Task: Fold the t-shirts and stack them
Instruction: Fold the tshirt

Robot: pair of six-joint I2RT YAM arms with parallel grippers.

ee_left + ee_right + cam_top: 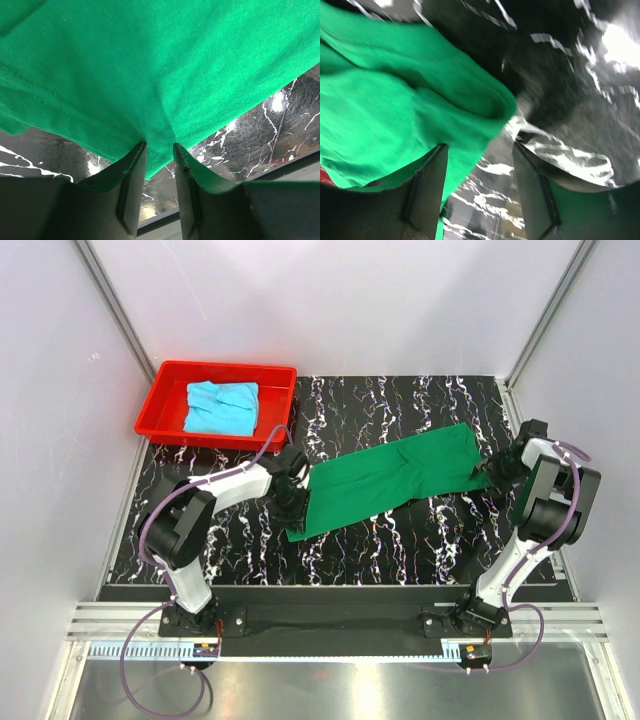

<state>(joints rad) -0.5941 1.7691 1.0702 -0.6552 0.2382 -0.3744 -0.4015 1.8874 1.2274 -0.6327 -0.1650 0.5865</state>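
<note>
The dark green t-shirt (395, 480) lies stretched across the middle of the table (420, 535). Its long axis slants from lower left to upper right in the top view. The left jaws sit at its lower-left end. In the left wrist view they are slightly apart around a tuck of the cloth, which rises from between them and fills the upper frame. The right jaws sit at the opposite, upper-right end. In the right wrist view they stand spread, with a rolled edge of the shirt lying against the finger at frame left and bare table showing through most of the gap, so this end looks ungripped. Each arm is nearest its own end, with the shirt spanning the space between them. The coming move likely turns on the right jaws closing on that edge, which lies just to their left in frame. The light cyan-blue t-shirt (222, 407) rests crumpled in the red tray (160, 402) at upper left, well apart.
</note>
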